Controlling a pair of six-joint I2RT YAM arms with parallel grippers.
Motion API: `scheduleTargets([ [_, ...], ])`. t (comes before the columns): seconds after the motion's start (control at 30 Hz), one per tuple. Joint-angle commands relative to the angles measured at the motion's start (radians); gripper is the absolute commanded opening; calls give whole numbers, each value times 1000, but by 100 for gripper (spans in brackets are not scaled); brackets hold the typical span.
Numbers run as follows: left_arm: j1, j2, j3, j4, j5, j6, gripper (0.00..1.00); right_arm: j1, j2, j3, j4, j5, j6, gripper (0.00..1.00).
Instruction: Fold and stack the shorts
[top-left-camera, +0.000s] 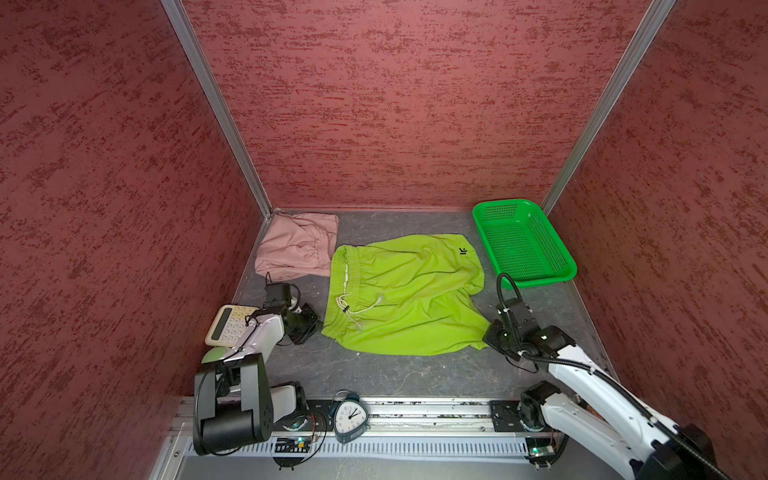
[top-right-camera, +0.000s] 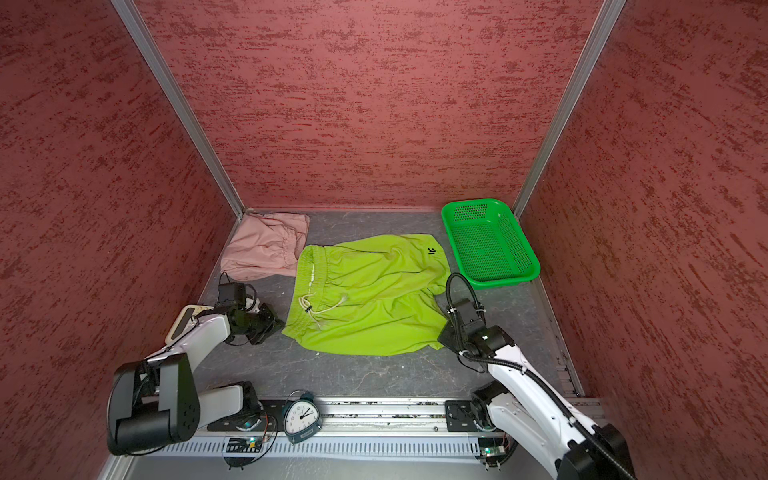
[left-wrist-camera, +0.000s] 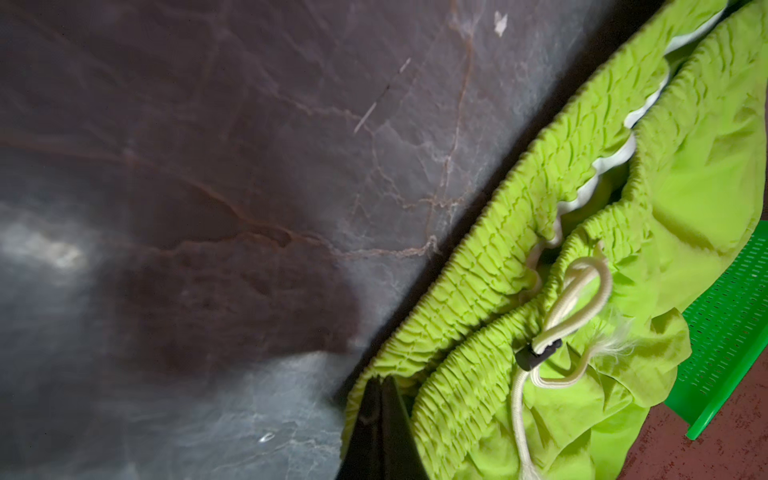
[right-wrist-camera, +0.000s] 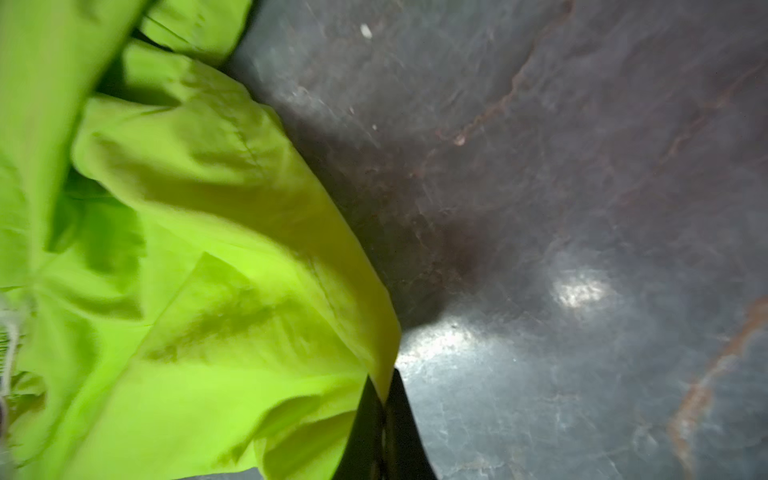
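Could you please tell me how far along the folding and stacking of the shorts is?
Nothing looks finished. In hand: the lime green shorts lie spread flat, unfolded, the left gripper shut on their waistband corner and the right gripper on a leg hem, seemingly ready for a first fold. Remaining: the pink shorts, bunched in the far corner, then stacking both.

The left arm (top-left-camera: 266, 328) and right arm (top-left-camera: 582, 370) have white shells, black joints and black cables (top-left-camera: 508, 286).
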Motion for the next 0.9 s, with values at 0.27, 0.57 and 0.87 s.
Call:
scheduleTargets([
  [0.27, -47, -40, 221, -16, -99, 111, 84, -4, -37, 252, -128, 161, -88, 73],
  [0.57, -354, 396, 607, 48, -242, 294, 94, -4, 348, 345, 268, 42, -316, 79],
  [0.87, -361, 676, 821, 43, -289, 375, 89, -6, 394, 359, 372, 29, -386, 79],
])
